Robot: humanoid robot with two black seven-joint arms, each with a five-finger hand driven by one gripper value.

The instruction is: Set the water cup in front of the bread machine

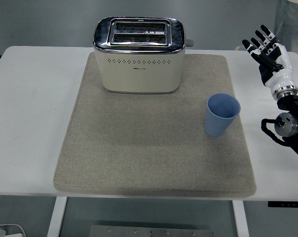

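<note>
The white desk (pixel 30 123) fills most of the view, and a grey mat (pixel 139 158) covers its middle. The toaster (pixel 138 54) stands at the mat's far edge, left of centre, with its long side facing the near edge; its two slots look empty, though their depths are dark. The ground in front of it is bare mat.

The blue cup (pixel 221 114) stands upright near the mat's right edge, about midway between the far and near edges, well to the right of the toaster and nearer the viewer. It is open at the top and appears empty. Nothing touches it.

The right hand (pixel 268 49) hangs over the desk's far right corner, fingers spread and pointing up and away, holding nothing. The cup lies to its left and toward the near edge, apart from it. The left arm is out of view, so the right hand is the one placed to do the work.

The task looks unstarted. The hand would likely need to come down and leftward to take the cup by its side, then carry it left to the bare mat before the toaster.
</note>
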